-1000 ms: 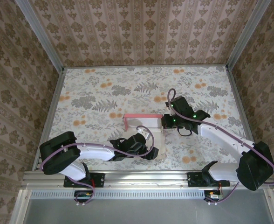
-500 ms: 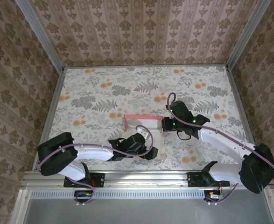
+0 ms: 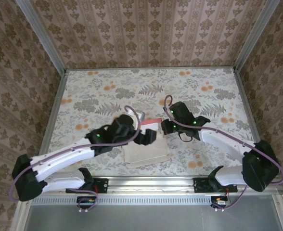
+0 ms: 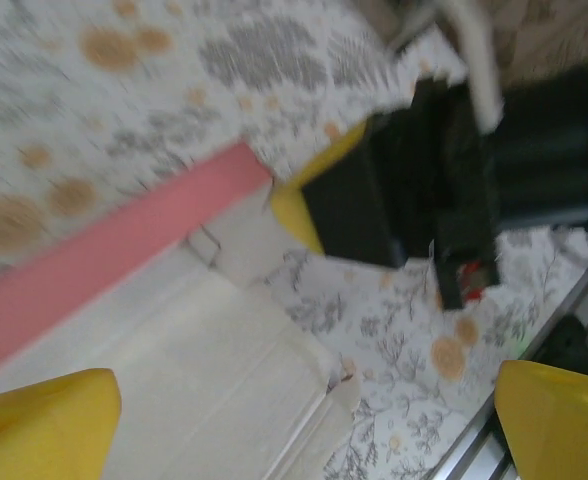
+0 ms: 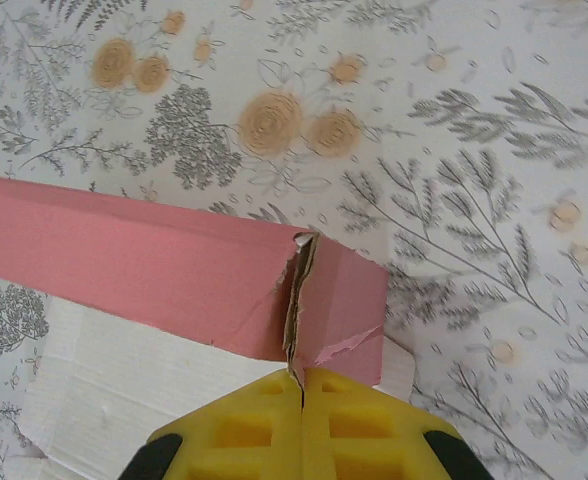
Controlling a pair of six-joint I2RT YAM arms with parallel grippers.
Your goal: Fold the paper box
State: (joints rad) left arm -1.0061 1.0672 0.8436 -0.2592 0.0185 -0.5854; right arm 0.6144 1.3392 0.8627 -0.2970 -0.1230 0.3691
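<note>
Though half-hidden, paper box (image 3: 146, 154) pink-edged

A counter (image 3: 194, 91) covered in a pale floral print, with grey ferns and orange blooms, forms the floor of the cell. Three walls (image 3: 146, 33) in brown damask-striped paper rise around it. Aluminium posts (image 3: 40, 36) stand at the far corners. A metal rail (image 3: 151, 182) runs along the near edge, with a plain grey panel (image 3: 151, 216) below it. The light is soft and even
</note>
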